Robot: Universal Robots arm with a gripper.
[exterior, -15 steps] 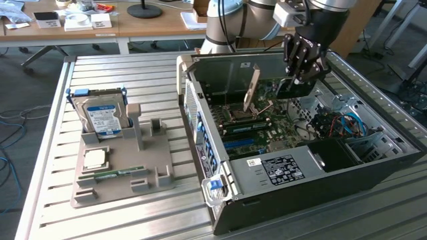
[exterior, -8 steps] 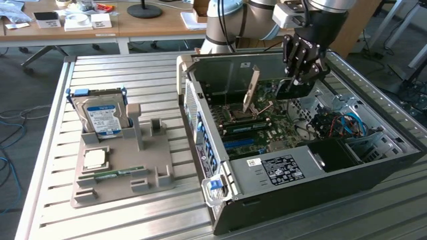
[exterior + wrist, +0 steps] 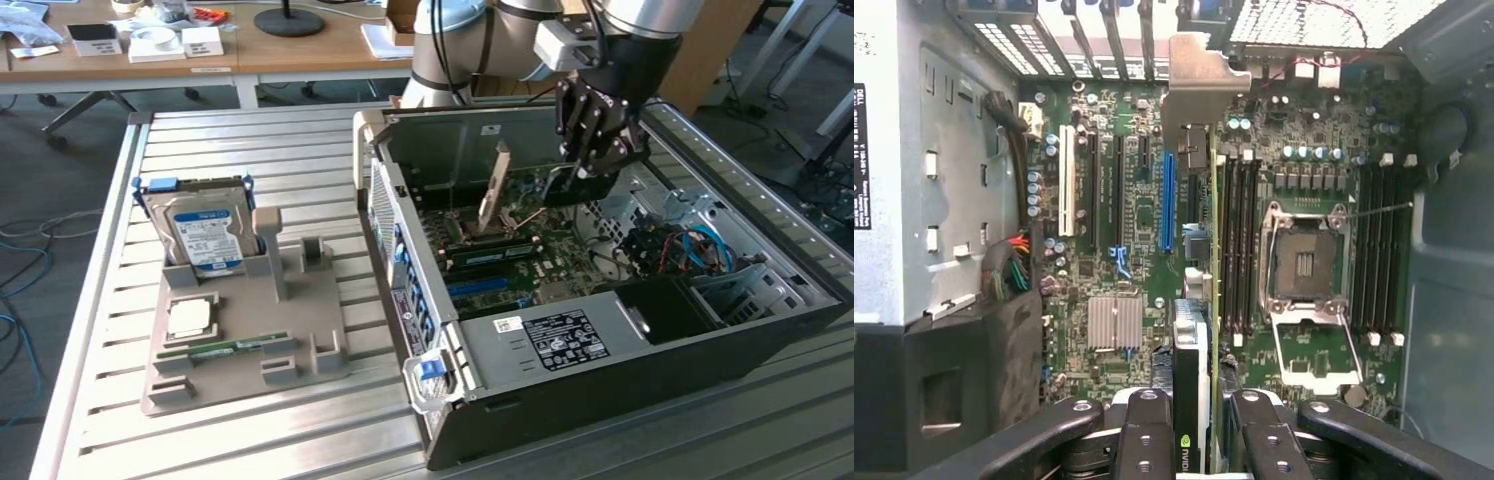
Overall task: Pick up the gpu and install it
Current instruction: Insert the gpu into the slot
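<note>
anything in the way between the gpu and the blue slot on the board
Nothing visible. The gripper holds the gpu edge-on over the motherboard, right beside the long blue slot. That slot looks bare along its whole length, with no cable or card across it.

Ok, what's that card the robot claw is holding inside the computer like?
The gpu is a thin flat card, seen edge-on: a green circuit board with a black cooler face carrying a small logo, and a silver metal bracket at its far end. It stands on edge over the motherboard inside the open case, near the blue slot. The gripper clamps it, one finger on each face. It does not sit in a slot.
</note>
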